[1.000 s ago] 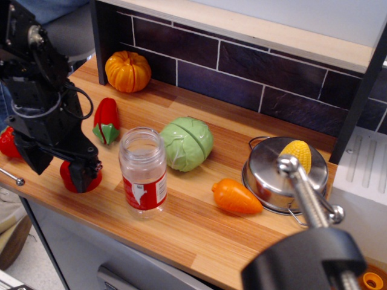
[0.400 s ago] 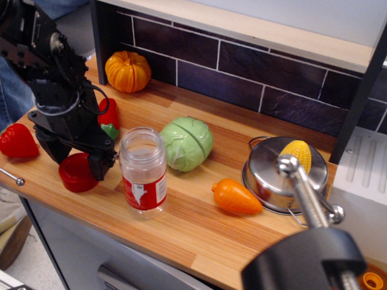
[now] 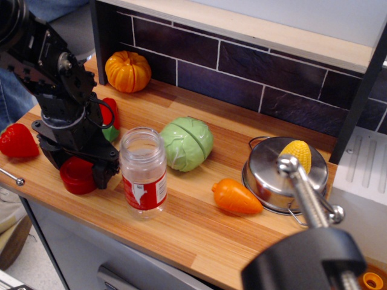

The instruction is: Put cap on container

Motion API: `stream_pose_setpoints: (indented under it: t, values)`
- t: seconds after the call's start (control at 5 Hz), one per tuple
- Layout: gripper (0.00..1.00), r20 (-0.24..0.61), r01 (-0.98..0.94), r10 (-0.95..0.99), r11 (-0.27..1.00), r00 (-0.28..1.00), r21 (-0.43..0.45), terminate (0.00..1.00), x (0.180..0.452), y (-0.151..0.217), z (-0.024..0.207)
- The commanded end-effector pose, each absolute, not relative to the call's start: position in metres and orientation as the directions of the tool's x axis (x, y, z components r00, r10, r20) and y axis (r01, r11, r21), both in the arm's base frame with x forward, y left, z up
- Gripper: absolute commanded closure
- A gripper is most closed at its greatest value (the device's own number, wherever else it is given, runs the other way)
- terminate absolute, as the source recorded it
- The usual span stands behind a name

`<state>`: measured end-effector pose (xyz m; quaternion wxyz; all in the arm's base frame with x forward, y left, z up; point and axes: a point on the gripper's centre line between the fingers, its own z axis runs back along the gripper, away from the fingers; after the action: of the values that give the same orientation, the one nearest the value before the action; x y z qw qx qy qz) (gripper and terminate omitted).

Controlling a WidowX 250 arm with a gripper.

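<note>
The tool is down at the near left edge of the wooden desk, with its black fingers standing on either side of the red cap. The cap sits flat on the desk between those fingers, its open rim facing up. Whether the fingers are actually pressing on the cap or just flanking it cannot be made out, since the black housing above covers the contact points.

Just to the right of the tool stands the jar, upright, clear plastic with a red-and-white label and a wide open mouth. It is close beside the tool's right finger, though whether they touch is unclear. The cap is not on the jar; it lies lower and to the left of it.

Behind the tool, partly hidden by the arm, is a red pepper with a green stem end. Farther back, against the dark tiled wall, sits an orange pumpkin. To the left of the tool, at the desk's edge, lies a red strawberry.

To the right, beyond the jar, rests a pale green cabbage. Farther right again lies an orange carrot, and past it an upside-down steel pot with a yellow ear of corn lying on it. A blurred black clamp fills the near right corner of the view.
</note>
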<state>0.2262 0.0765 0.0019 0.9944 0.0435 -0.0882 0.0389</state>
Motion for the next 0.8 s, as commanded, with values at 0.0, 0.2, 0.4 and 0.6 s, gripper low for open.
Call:
stream_pose_setpoints:
  t: [0.0, 0.2, 0.4, 0.6]
  values:
    - [1.00, 0.118, -0.067, 0.059, 0.995, 0.991, 0.067, 0.00, 0.237, 0.077, 0.056]
    - [1.00, 0.075, -0.064, 0.064, 0.998, 0.995, 0.006, 0.00, 0.239, 0.078, 0.094]
    - [1.00, 0.075, -0.051, 0.052, 0.999, 0.996, -0.016, 0.00, 0.240, 0.072, 0.123]
    - [1.00, 0.042, -0.079, 0.082, 0.995, 0.996, -0.059, 0.00, 0.239, 0.054, 0.139]
